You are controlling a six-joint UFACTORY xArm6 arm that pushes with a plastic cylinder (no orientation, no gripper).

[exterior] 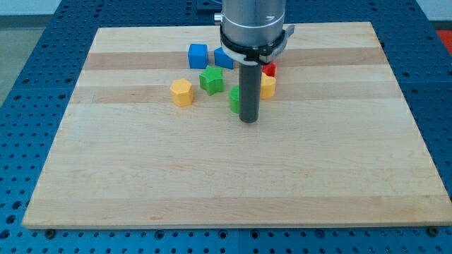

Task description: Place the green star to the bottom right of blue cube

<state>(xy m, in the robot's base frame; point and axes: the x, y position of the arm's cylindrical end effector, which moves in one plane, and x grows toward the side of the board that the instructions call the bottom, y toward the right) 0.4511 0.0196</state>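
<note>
The blue cube sits near the view's top, left of centre. The green star lies just below and right of it, close to its lower right corner. My tip stands below and to the right of the star, a short way apart from it. A second green block is partly hidden behind the rod, touching or nearly touching it; its shape cannot be made out.
A yellow hexagonal block lies left of the star. A second blue block, a red block and a yellow block are partly hidden by the arm. The wooden board lies on a blue perforated table.
</note>
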